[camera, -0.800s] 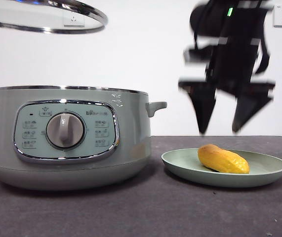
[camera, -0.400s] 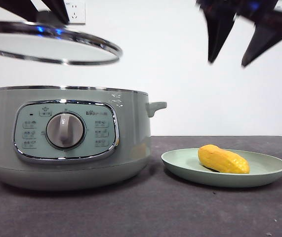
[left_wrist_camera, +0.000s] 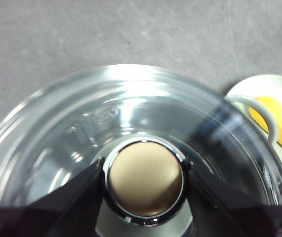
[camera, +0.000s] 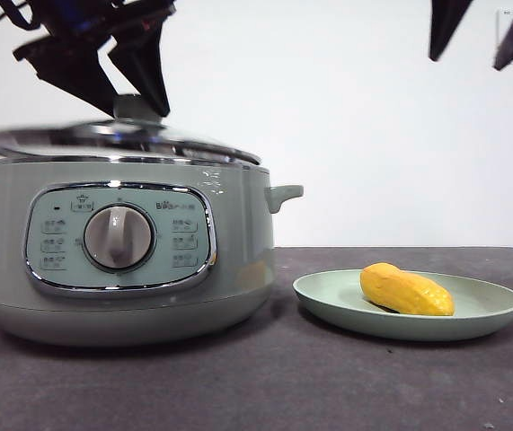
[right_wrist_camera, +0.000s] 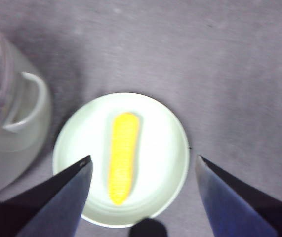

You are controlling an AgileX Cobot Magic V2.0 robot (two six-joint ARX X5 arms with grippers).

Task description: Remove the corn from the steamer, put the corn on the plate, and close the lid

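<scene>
Corn (camera: pixel 406 290) lies flat in the middle of the plate (camera: pixel 490 319), and the plate sits just beside the steamer (camera: pixel 238 242) on its handle side, so that job looks finished. Your left gripper (camera: pixel 137 85) is pinching the knob (left_wrist_camera: pixel 143 179) of the lid (camera: pixel 121 142), one jaw on each side, because that knob is the only safe hold on glass. Half a second ago the lid hung well above the steamer; now it's down at the rim, slightly tilted, maybe not seated all round. Your right gripper (right_wrist_camera: pixel 143 173), jaws spread and carrying nothing, hangs high over the plate and has climbed further away from it. Ease the lid level before you let go.
</scene>
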